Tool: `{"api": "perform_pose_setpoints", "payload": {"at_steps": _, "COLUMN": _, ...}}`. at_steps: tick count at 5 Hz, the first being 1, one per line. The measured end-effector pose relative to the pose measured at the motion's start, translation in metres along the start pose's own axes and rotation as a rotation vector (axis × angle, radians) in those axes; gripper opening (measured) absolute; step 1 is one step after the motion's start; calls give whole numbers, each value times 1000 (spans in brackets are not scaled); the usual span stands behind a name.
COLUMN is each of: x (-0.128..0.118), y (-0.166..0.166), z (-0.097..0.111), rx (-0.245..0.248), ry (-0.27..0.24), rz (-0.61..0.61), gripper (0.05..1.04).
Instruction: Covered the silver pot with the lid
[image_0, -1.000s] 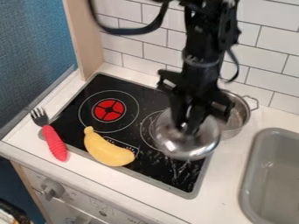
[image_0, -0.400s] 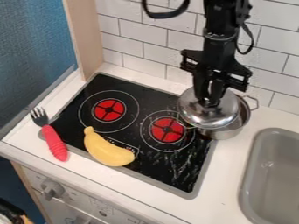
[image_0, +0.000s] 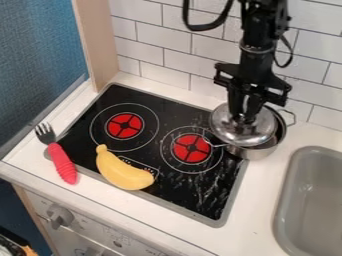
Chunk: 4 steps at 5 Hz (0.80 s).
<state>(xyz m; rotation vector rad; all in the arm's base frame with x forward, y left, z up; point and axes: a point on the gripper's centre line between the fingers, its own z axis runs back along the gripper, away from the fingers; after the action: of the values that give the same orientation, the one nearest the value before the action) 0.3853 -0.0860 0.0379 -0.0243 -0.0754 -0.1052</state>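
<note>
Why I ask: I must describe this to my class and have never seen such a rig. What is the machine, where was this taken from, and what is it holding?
The black machine is a robot arm, coming in from the top edge. A fixed camera looks down at a slant on a small kitchen. The gripper at its end holds a shiny lid by the top, over the silver pot. The lid sits off-centre, leaving part of the opening uncovered; I can't tell whether they touch. The stove has two red burner marks; a banana and a red-handled fork lie at its near side. A grey sink is at the right of the picture.
</note>
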Motion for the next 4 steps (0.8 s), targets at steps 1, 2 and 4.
{"api": "perform_pose_setpoints", "payload": {"at_steps": 1, "x": 0, "y": -8, "z": 0, "rx": -1, "ry": 2, "rz": -25, "gripper": 275}}
{"api": "perform_pose_setpoints", "payload": {"at_steps": 2, "x": 1, "y": -10, "z": -2, "rx": 12, "ry": 7, "rz": -28, "gripper": 338}}
{"api": "perform_pose_setpoints", "payload": {"at_steps": 4, "x": -4, "y": -7, "z": -2, "rx": 16, "ry": 39, "rz": -23, "gripper": 921}}
